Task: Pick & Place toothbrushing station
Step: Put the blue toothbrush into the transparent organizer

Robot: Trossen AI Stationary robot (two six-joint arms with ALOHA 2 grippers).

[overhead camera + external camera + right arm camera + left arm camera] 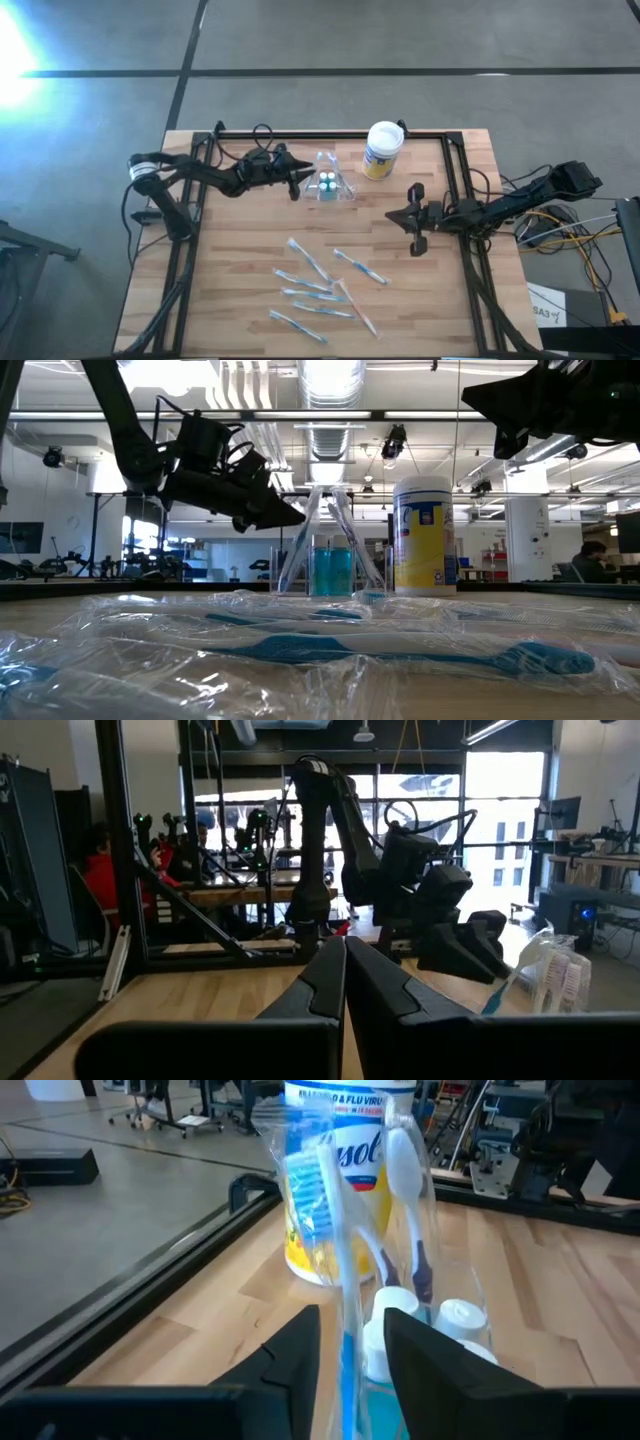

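At table's far-left side, left gripper (296,185) fingers parted around a wrapped toothbrush (335,1270) standing in the toothbrushing station (328,184), which sits just ahead of it, canister (381,150) beyond. Judgement: let go of the brush. Right gripper (414,218) clenched, empty, waiting well right.

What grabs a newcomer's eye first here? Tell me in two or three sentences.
The left gripper reaches to the clear holder near the table's far edge, its fingers open on either side of a wrapped toothbrush standing in it. Beside the holder stands a yellow-labelled canister, and wrapped toothbrushes lie scattered on the near half. The right gripper waits shut at the right.
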